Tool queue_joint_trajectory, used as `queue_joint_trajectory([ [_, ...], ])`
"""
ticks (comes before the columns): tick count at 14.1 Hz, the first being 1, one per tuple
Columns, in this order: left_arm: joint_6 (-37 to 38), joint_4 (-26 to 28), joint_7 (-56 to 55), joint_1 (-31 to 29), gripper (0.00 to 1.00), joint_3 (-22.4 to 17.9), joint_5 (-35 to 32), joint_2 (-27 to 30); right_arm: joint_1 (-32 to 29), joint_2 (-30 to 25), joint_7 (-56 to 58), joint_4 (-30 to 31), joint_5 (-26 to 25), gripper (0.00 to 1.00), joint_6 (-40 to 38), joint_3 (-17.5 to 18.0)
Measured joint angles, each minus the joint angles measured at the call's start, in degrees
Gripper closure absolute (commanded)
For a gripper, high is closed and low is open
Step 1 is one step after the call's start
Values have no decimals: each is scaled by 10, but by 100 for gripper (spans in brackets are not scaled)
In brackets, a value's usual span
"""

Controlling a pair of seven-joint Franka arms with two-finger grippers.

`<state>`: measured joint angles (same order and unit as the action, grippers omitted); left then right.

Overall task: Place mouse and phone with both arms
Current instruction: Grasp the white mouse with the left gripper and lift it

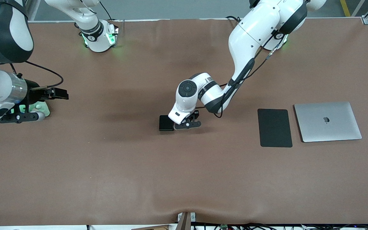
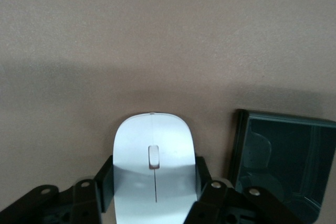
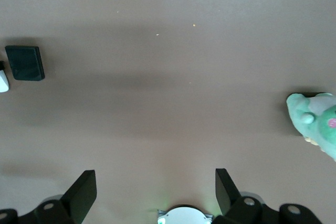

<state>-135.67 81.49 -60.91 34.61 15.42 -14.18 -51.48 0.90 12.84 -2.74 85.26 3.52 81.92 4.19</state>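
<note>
The white mouse (image 2: 155, 166) lies on the brown table mid-table, between the fingers of my left gripper (image 2: 155, 179). Both fingers (image 2: 106, 179) press against its sides. In the front view the left gripper (image 1: 187, 123) hides the mouse. The black phone (image 1: 166, 123) lies flat right beside it, toward the right arm's end, and shows in the left wrist view (image 2: 281, 161) too. My right gripper (image 1: 22, 117) is open and empty, high over the right arm's end of the table; in its wrist view (image 3: 155, 187) the phone (image 3: 24, 62) and a sliver of the mouse (image 3: 2, 81) show far off.
A black mouse pad (image 1: 274, 127) and a closed silver laptop (image 1: 327, 121) lie side by side toward the left arm's end. A green plush toy (image 1: 42, 110) sits under the right hand and shows in the right wrist view (image 3: 315, 121).
</note>
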Motion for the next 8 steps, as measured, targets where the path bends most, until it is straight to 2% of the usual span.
queue_joint_trajectory([
  [4,33,-15,-5,-5,50,0,0,24,19,11,-43,0,10,0,12,0],
  [8,143,-24,-11,-27,53,3,23,110,26,15,-53,0,11,0,15,0],
])
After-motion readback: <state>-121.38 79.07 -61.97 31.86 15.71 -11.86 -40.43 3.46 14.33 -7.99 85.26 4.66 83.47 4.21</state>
